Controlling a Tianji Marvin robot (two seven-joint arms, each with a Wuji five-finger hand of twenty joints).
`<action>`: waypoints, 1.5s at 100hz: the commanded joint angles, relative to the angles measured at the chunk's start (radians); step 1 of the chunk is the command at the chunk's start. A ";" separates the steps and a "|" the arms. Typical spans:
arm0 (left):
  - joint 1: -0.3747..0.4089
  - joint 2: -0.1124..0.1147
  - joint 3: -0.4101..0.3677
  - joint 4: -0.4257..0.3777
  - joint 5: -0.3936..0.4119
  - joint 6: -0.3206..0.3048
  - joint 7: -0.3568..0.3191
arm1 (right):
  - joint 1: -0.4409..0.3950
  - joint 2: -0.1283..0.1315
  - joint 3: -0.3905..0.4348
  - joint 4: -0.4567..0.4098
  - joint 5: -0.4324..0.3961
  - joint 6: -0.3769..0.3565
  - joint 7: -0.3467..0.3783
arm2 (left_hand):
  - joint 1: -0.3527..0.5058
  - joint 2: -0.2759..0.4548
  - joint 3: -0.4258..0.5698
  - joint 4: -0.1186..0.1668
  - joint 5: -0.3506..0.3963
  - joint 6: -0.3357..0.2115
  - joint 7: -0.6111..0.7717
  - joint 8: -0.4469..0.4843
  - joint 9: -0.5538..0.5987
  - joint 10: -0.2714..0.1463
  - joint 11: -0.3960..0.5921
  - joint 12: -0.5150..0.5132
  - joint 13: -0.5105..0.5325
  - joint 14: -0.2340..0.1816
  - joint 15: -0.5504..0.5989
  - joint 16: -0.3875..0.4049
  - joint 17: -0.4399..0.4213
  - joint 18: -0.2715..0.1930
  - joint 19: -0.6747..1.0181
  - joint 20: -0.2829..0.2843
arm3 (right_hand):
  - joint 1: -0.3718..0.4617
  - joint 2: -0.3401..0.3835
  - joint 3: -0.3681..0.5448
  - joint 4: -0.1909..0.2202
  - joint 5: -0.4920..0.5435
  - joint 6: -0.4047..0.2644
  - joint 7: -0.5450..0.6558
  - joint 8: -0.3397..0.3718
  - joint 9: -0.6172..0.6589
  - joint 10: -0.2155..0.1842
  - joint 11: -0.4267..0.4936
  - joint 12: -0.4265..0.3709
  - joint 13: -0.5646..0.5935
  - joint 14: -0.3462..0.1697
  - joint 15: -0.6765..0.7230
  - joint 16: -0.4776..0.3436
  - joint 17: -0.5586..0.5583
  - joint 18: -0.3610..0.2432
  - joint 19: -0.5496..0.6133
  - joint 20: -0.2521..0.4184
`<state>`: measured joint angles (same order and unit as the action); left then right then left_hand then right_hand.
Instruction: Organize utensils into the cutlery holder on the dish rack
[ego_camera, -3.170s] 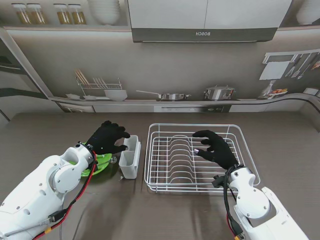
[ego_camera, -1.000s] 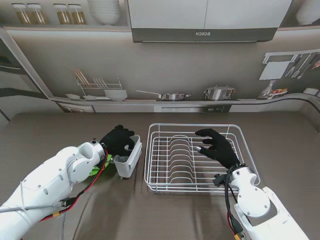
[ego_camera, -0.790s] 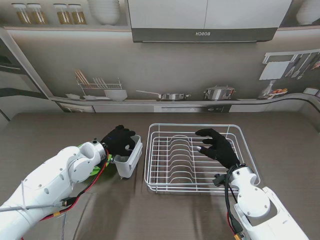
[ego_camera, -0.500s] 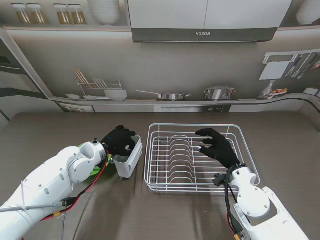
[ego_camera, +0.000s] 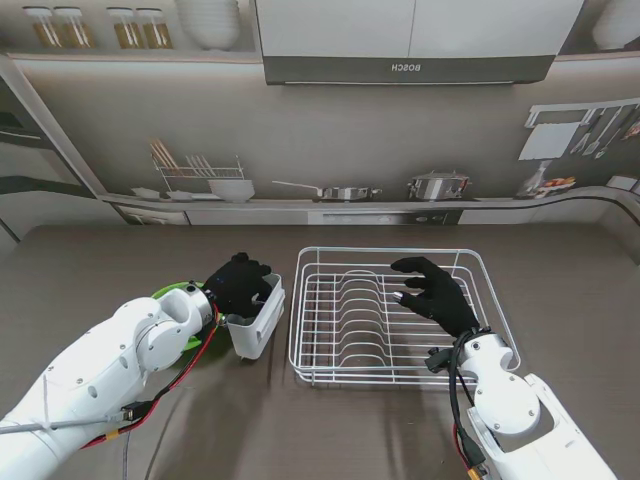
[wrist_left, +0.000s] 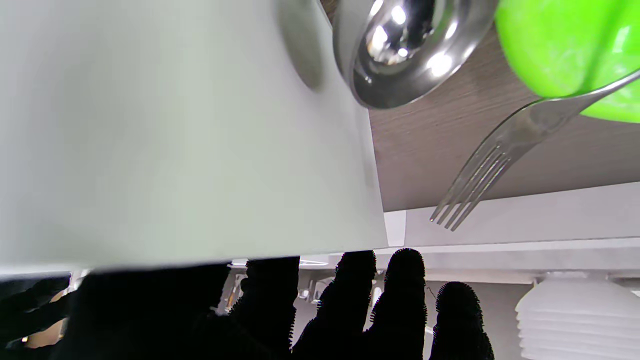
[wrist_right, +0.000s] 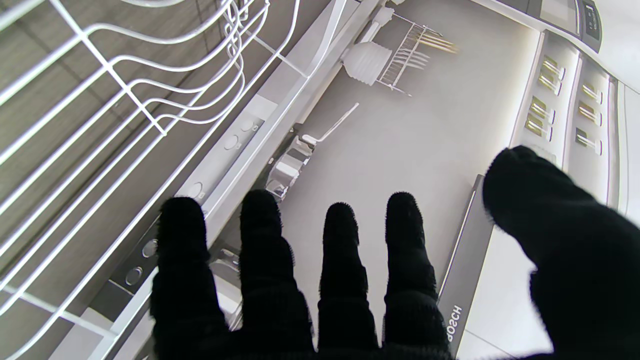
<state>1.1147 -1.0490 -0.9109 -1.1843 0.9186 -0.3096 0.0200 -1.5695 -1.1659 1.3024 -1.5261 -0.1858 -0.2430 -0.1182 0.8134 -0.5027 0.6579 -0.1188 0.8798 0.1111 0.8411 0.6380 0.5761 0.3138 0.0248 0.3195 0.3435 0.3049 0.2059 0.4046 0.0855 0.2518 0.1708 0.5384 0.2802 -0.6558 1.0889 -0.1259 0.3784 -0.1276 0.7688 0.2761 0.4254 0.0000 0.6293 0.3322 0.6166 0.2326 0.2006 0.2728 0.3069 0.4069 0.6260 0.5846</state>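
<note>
The white plastic cutlery holder (ego_camera: 254, 321) is tilted, lifted at its near end, just left of the white wire dish rack (ego_camera: 400, 316). My left hand (ego_camera: 238, 284) is shut on its far left wall. In the left wrist view the holder's wall (wrist_left: 175, 125) fills the frame, with a steel spoon bowl (wrist_left: 405, 50) and a fork (wrist_left: 495, 160) beside it, both reaching off a green plate (wrist_left: 575, 55). My right hand (ego_camera: 432, 293) hovers open over the rack's middle, fingers (wrist_right: 340, 260) spread, holding nothing.
The green plate (ego_camera: 170, 296) shows only as a sliver behind my left forearm. A backdrop of a kitchen wall with shelves, pans and a small rack stands behind the table's far edge. Bare brown table lies near me and to the right of the rack.
My left hand has closed on the cutlery holder and tipped it up off the table, shifting it slightly toward the rack. The forearm now covers most of the green plate. The right hand barely moved.
</note>
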 joint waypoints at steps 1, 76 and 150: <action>0.018 0.003 -0.003 -0.003 0.011 0.006 -0.020 | -0.005 -0.005 -0.003 -0.005 0.002 0.001 0.010 | 0.005 0.013 0.065 0.035 0.019 0.003 0.146 0.061 0.107 -0.028 0.113 0.050 0.014 -0.003 0.014 0.008 0.007 -0.013 0.017 0.015 | -0.012 0.015 0.004 0.015 0.003 -0.005 -0.004 0.005 0.011 -0.005 -0.006 -0.002 0.019 -0.022 -0.003 0.013 -0.007 -0.026 0.005 0.016; 0.037 0.000 -0.017 -0.028 0.074 0.036 0.067 | 0.000 -0.007 -0.007 -0.002 0.014 0.004 0.008 | -0.012 -0.006 0.124 0.038 -0.009 0.022 0.200 0.066 0.124 -0.026 0.124 0.071 0.034 0.012 0.028 0.012 0.029 0.004 0.030 0.029 | -0.013 0.027 0.006 0.016 0.007 -0.001 -0.005 0.005 0.013 -0.002 -0.006 -0.001 0.020 -0.022 -0.003 0.013 -0.006 -0.025 0.001 0.017; 0.028 -0.005 -0.010 -0.014 0.078 0.021 0.114 | 0.002 -0.008 -0.006 0.001 0.018 0.003 0.008 | 0.010 0.001 0.109 0.023 -0.024 0.033 0.199 0.055 0.135 -0.026 0.130 0.079 0.045 0.016 0.038 0.014 0.042 0.001 0.031 0.031 | -0.012 0.029 0.006 0.017 0.009 0.002 -0.005 0.005 0.013 0.000 -0.006 -0.002 0.021 -0.021 -0.003 0.012 -0.005 -0.025 -0.003 0.019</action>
<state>1.1453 -1.0490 -0.9188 -1.1943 0.9954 -0.2844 0.1522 -1.5646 -1.1694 1.2981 -1.5242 -0.1695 -0.2395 -0.1225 0.8014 -0.5039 0.7081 -0.1197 0.8608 0.1529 0.9697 0.6712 0.7064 0.2752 0.1576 0.3993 0.3913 0.3049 0.2318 0.4073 0.1233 0.2518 0.1951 0.5588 0.2802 -0.6357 1.0889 -0.1259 0.3785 -0.1249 0.7688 0.2761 0.4254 0.0022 0.6292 0.3323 0.6167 0.2326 0.2005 0.2728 0.3069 0.4069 0.6260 0.5846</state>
